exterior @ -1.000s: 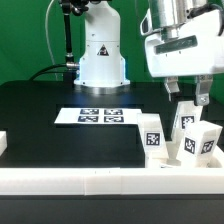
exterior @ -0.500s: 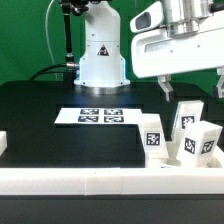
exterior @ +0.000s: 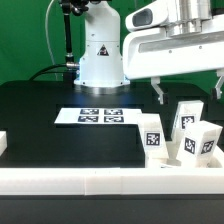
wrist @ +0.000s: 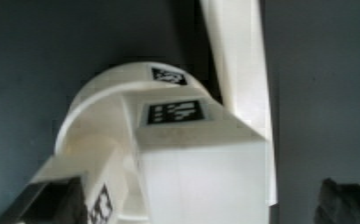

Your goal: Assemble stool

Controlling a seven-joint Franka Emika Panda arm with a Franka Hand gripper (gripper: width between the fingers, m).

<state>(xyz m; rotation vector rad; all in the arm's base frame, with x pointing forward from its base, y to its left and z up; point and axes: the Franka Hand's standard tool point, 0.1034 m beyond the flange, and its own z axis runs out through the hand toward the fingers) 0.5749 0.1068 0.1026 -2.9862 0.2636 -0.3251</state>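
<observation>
Three white stool legs with black-and-white tags stand upright at the exterior view's right: one (exterior: 151, 134) in front, one (exterior: 187, 118) behind, and one (exterior: 199, 143) furthest right. My gripper (exterior: 188, 90) hangs above them, wide open and empty, with one fingertip (exterior: 157, 93) above the group and the other at the frame's right edge. In the wrist view the legs (wrist: 168, 150) fill the space between my fingertips (wrist: 44, 200), touching neither. The round seat disc is partly in view under the legs.
The marker board (exterior: 100, 116) lies flat mid-table. The long white border rail (exterior: 90, 182) runs along the front edge and also shows in the wrist view (wrist: 235, 60). A small white part (exterior: 3, 143) sits at the left edge. The arm's base (exterior: 100, 55) stands behind.
My gripper has turned about its vertical axis. Its fingers now stand much further apart in the exterior view. The legs have not moved.
</observation>
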